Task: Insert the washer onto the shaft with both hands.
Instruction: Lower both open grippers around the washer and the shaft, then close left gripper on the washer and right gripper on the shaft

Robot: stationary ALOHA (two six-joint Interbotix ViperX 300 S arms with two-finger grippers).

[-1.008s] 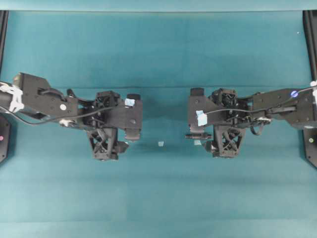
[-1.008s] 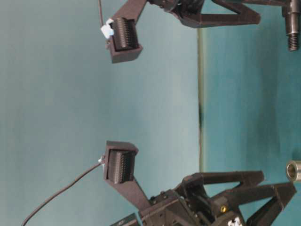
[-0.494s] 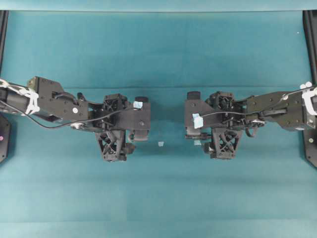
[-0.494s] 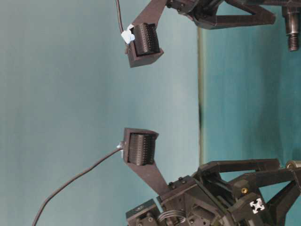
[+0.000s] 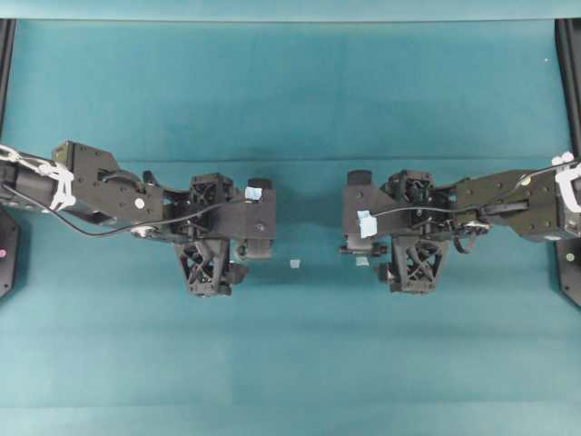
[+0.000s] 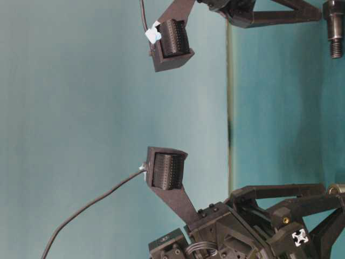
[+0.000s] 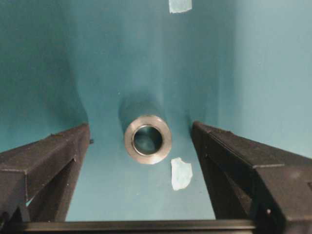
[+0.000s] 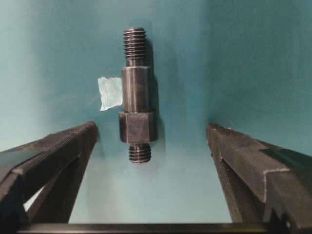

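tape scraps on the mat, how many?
3 at least. One lies just beside the washer, another sits between the two arms, and one is beside the shaft. The arms may hide more.

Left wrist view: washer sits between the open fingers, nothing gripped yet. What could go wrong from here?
1. The washer lies with its hole toward the camera, so the left gripper's fingers would probably close on its curved wall; it could roll or squirt out.
2. A tape scrap lies right beside it and might get pinched along.
3. The shaft lies flat between the right gripper's open fingers, off-centre toward one finger; that finger may nudge and roll it before both close.
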